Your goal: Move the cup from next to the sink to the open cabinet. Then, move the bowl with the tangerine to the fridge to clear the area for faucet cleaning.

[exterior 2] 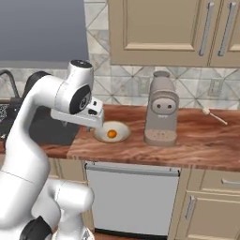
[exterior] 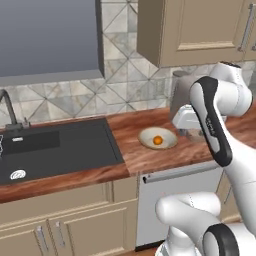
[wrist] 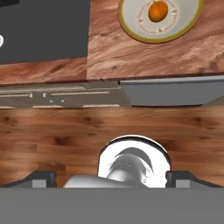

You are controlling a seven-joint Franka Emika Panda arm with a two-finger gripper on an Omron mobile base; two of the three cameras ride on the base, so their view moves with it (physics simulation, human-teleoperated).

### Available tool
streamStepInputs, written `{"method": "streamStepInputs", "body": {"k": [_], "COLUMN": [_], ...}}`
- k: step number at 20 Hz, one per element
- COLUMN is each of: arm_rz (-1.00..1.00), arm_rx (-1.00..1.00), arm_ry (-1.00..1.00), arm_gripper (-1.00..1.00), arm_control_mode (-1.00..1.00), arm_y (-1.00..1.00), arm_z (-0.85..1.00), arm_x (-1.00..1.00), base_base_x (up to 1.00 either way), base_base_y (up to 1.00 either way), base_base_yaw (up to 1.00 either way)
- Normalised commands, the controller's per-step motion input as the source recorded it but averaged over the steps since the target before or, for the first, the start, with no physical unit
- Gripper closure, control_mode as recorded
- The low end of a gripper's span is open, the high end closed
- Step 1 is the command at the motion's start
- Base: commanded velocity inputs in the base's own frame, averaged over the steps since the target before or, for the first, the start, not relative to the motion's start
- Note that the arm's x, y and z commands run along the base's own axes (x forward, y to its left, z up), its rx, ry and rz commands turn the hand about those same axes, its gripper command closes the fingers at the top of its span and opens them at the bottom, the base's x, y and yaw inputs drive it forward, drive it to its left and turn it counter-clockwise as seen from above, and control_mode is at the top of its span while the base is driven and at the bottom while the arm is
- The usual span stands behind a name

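Note:
The cream-white bowl (exterior: pixel 146 138) (exterior 2: pixel 123 133) (wrist: pixel 131 29) sits on the wooden counter just right of the black sink (exterior: pixel 60 147) (wrist: pixel 43 26), with the orange tangerine (exterior: pixel 157 141) (exterior 2: pixel 111 134) (wrist: pixel 158 11) inside it. My gripper (exterior: pixel 186 131) (wrist: pixel 111 179) hangs open over the floor short of the counter's front edge, just in front of the bowl and apart from it, nothing between its fingertips (wrist: pixel 43 178). The dark faucet (exterior: pixel 7 107) (exterior 2: pixel 9 79) stands behind the sink. The green cup and the fridge are out of view.
A grey-brown coffee machine (exterior 2: pixel 161 110) stands on the counter right of the bowl, partly behind my arm in the left base view. A spoon (exterior 2: pixel 213 115) lies further right. Closed tan wall cabinets (exterior 2: pixel 154 33) hang above; a dishwasher front (exterior 2: pixel 131 197) sits under the counter.

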Motion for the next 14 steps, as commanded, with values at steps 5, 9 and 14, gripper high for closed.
{"method": "streamStepInputs", "body": {"k": [5,9,14], "arm_rz": [0.00,0.00,-0.09], "arm_rx": [0.00,0.00,0.01], "arm_ry": [0.00,0.00,0.01], "arm_gripper": [-1.00,-1.00,-1.00], "arm_control_mode": [1.00,1.00,-1.00], "arm_y": [0.00,0.00,-0.18], "arm_z": [0.00,0.00,-0.15], "arm_x": [0.00,0.00,0.14], "base_base_x": [0.70,0.90,0.51], "base_base_y": [-0.34,-0.09,-0.10], "base_base_yaw": [-0.07,-0.13,-0.09]}}
